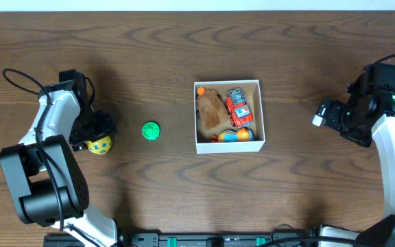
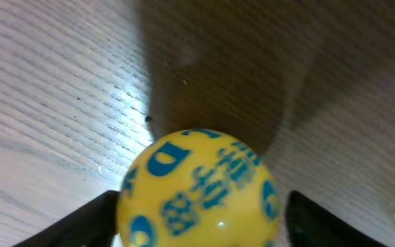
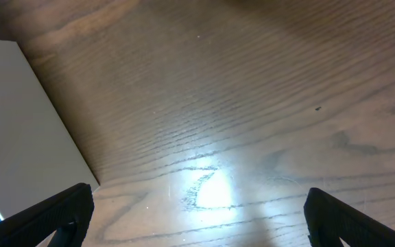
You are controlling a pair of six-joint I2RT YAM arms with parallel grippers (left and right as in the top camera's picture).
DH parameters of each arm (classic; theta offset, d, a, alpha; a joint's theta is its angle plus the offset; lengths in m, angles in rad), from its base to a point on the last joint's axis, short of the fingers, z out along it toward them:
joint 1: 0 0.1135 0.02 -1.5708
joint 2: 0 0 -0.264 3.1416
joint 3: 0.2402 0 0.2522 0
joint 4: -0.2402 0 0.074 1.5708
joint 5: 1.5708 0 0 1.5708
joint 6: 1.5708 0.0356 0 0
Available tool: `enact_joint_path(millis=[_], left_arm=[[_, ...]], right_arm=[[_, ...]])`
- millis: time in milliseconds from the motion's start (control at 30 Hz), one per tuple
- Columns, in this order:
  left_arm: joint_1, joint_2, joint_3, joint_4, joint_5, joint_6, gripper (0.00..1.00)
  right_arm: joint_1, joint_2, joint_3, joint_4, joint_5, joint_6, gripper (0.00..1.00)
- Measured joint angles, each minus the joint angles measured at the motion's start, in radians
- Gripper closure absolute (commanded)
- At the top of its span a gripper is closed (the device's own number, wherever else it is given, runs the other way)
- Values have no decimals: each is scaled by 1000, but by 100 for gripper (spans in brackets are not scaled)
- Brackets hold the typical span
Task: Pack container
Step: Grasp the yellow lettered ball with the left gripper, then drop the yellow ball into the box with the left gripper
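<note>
- Two hazards are noted at the left gripper (image 2: 204,209). Its jaws straddle the yellow plastic ball with blue lettering (image 1: 100,145). One finger appears to meet the ball's side and the other shows a thin gap. Whether the ball is clamped cannot be told.
- Hazard one: a smooth round toy caught off-centre is likely to squirt out on closing or lifting. It would then roll across the dark wooden table (image 1: 184,199).
- Hazard two: the small green knobbly ball (image 1: 151,130) lies roughly on the line between this claw and the box. A low carry could knock it away.
- Further hazard: the square white cardboard container (image 1: 228,146) looks thin-walled. It already holds a brown lumpy toy (image 1: 211,110), a red toy truck (image 1: 237,106) and an orange-and-blue ball (image 1: 235,135).
  - Bare floor inside is scarce, so a release from height could bounce out.
  - A touch on the rim could shove the box.
- Position: the container sits near table centre, well apart from the left gripper and to its right, with the green ball between them.
- Right gripper (image 3: 197,199): the jaws are spread wide and hold nothing. The container's white wall shows at the edge of its wrist view, apart from the fingers.
</note>
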State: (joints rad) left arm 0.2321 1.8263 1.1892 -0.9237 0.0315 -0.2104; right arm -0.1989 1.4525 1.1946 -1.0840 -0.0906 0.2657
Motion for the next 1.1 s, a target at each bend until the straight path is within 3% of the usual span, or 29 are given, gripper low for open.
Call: enact_joint_path(millis=[100,433,533,667,900,1100], left_arm=[[0,0,0,-7,7,2,48],[0,0,0,-33,14,0,59],[0,0,0,-43,15,1,67],[-5,-2,3,-58,14,1,87],[-88,-84,129,-126,14,1,93],[-304,-284,301,-116,14,1,94]], right_arm=[[0,0,0,0,0,-4,1],[0,0,0,0,0,-7,1],[0,0,0,0,0,-7,1],[0,0,0,0,0,-7,1],[0,0,0,-1,0,-7,1],[0,0,0,-3,0,-7,1]])
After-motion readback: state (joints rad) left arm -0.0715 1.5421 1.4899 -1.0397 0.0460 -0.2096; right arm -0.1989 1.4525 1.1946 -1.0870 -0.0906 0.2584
